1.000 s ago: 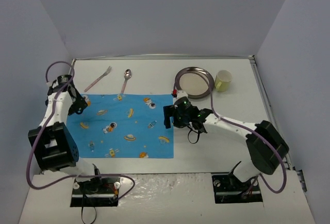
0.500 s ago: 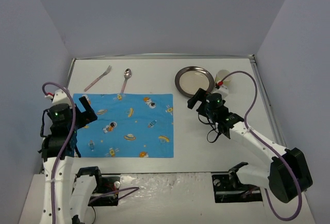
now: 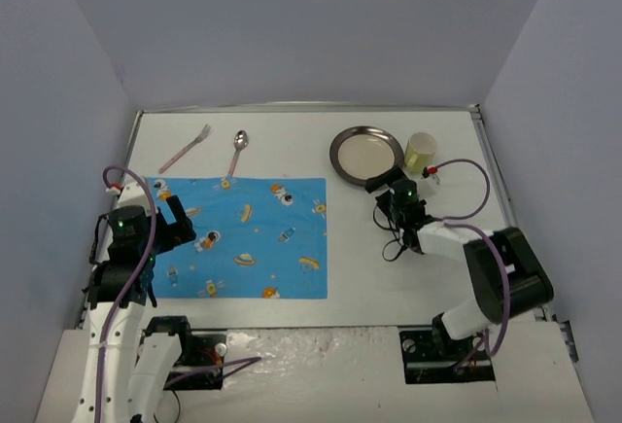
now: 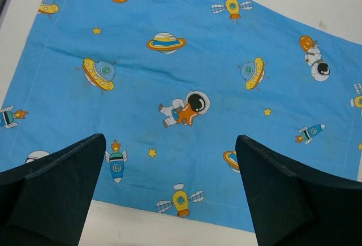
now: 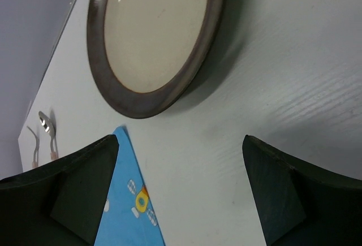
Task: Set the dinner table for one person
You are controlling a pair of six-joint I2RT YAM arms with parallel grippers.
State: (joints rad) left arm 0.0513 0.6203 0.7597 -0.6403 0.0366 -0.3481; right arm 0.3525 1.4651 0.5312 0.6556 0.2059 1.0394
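The white dinner table [image 3: 389,277] carries a blue cartoon-printed mat [image 3: 243,238] at centre left. A dark-rimmed plate [image 3: 365,154] lies at the back right with a yellowish cup [image 3: 422,153] beside it. A pink-handled fork [image 3: 185,149] and spoon [image 3: 237,152] lie behind the mat. My left gripper [image 3: 175,224] is open and empty over the mat's left edge [image 4: 169,110]. My right gripper [image 3: 394,190] is open and empty just in front of the plate [image 5: 153,42], above bare table [image 5: 271,87]. The mat's corner [image 5: 127,201] and the spoon [image 5: 46,124] also show in the right wrist view.
Grey walls enclose the table on three sides. A thin metal edge [image 3: 301,107] runs along the table's back. Cables loop from both arms near the table's sides.
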